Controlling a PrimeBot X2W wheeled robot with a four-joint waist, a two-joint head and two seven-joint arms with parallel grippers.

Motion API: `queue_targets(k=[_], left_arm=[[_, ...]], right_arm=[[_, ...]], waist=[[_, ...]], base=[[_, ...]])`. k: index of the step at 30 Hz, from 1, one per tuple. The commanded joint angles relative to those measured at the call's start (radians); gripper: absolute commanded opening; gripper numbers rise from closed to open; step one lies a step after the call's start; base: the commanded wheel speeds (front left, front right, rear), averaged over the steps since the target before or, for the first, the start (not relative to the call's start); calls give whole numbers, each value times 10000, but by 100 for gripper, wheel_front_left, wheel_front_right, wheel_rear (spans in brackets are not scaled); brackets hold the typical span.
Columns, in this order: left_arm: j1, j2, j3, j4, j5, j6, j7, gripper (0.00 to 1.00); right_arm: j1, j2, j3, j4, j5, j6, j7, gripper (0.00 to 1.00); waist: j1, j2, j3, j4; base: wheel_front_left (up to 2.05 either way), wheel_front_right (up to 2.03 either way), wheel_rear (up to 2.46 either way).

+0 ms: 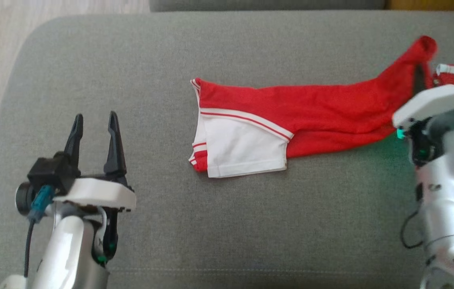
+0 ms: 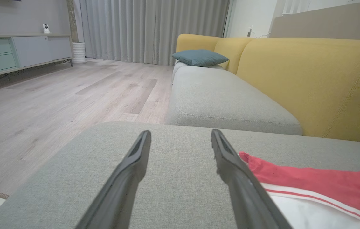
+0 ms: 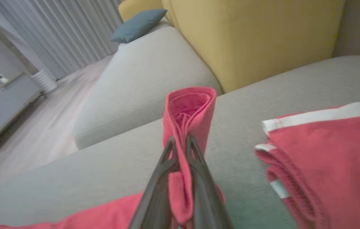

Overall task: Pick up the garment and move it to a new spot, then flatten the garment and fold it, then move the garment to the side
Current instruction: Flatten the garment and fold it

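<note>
The garment, red with a white panel and striped trim, lies stretched across the grey seat cushion. Its right end is pulled up into a peak. My right gripper is shut on that raised red fold, and in the head view the right gripper sits at the far right, mostly hidden by its wrist. Another, folded red garment lies beside it. My left gripper hovers open to the left of the garment, with nothing between its fingers; the garment's edge lies just to their right.
Behind the cushion rises a yellow backrest. A second grey seat with a teal pillow extends beyond it. Wooden floor lies past the cushion's rounded left edge, with a low cabinet and curtains farther off.
</note>
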Motion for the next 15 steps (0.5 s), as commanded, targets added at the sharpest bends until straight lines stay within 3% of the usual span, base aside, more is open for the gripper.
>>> queue_targets(k=[1,4,8,13,15], left_arm=[[-119,62,432,-277,109,-33,-53,100],[115,1,511,-244,124,-73,-53,100],[260,-64,567,-245,124,-114,-53,100],[312,-150,506,-229,159,-186,-53,100],[303,-166,483,-216,166,-199,-53,100]], right_arm=[[-108,292,458,-709,256,65,173,0],[170,543,1519,-1655,1116,65,636,0],[642,556,3620,-2433,3360,65,766,0],[927,558,5559,-2500,5001,65,109,0],[924,559,5877,-2385,5279,65,-60,0]], waist=[[0,0,-287,30],[0,0,-588,97],[0,0,-720,245],[0,0,-672,570],[0,0,-639,661]], base=[[0,0,0],[0,0,0],[0,0,0],[0,0,0],[0,0,0]])
